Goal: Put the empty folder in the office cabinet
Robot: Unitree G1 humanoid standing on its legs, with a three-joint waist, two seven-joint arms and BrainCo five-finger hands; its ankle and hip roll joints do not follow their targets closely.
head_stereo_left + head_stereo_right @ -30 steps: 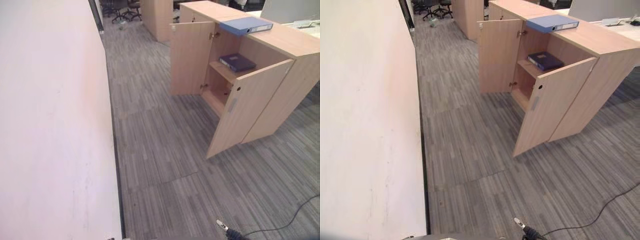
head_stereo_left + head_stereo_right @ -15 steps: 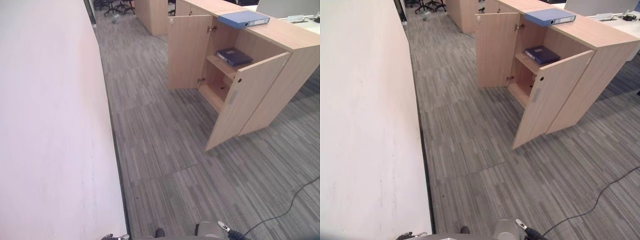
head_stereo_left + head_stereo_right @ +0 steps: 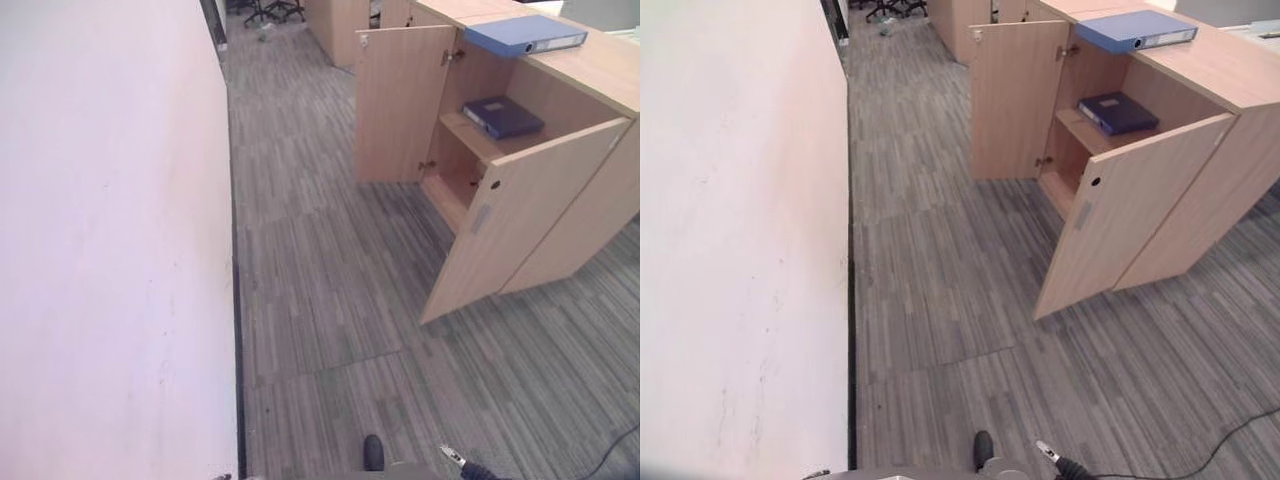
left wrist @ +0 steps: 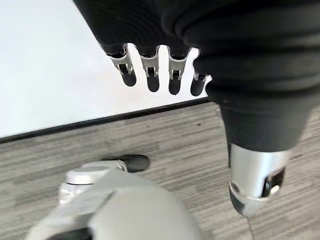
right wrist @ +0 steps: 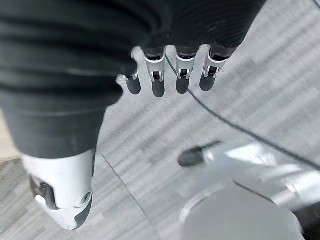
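Note:
A light wooden office cabinet [image 3: 590, 90] stands at the right with both doors swung open. A light blue folder [image 3: 525, 35] lies flat on its top. A dark blue folder [image 3: 503, 116] lies on the upper shelf inside. My left hand [image 4: 152, 75] hangs over the grey carpet beside the white wall, fingers straight, holding nothing. My right hand [image 5: 182, 75] also hangs above the carpet, fingers straight and empty. Both hands are far from the cabinet.
A white wall [image 3: 100, 250] with a dark baseboard runs along the left. The cabinet's near door [image 3: 525, 220] juts out over the carpet; the far door [image 3: 405, 100] stands open too. Another wooden cabinet [image 3: 335, 25] and office chairs [image 3: 268, 10] are at the back.
The whole picture has shifted with the camera, so the cabinet now sits further right in view. The folders and doors stand as before.

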